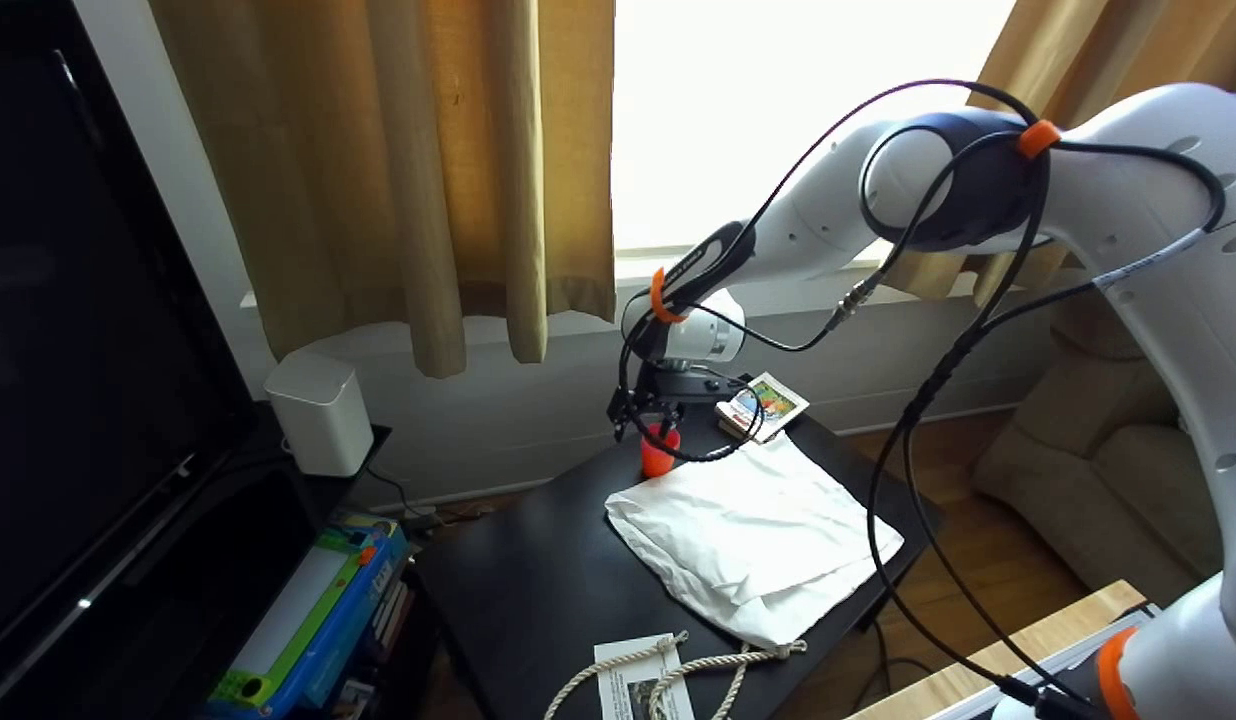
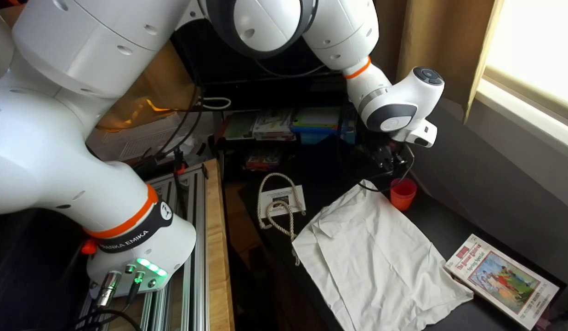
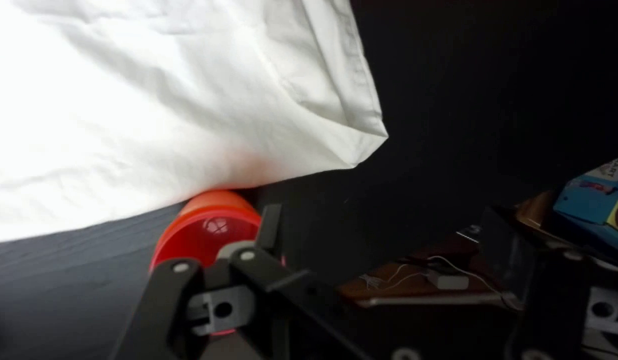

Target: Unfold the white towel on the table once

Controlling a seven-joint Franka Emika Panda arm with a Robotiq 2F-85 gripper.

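one white towel [image 1: 753, 525] lies near the end effector [image 3: 381, 225], but apart

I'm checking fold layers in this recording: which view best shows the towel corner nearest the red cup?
The wrist view: the white towel corner appears large and unobstructed, with a slight gap between its layers visible. Both exterior views include that corner, but smaller, its layers hard to make out.

In an exterior view, the black square bench [image 1: 533, 575] offers passage left of the creased white cloth towel [image 1: 753, 530]. An upright red plastic cup [image 1: 658, 460] beside the towel's far-left edge crowds one side of the spread-fingered black end effector [image 3: 382, 220]; a picture-covered paperback [image 1: 770, 405] obstructs the far corner, cream twisted rope [image 1: 748, 657] the near side.
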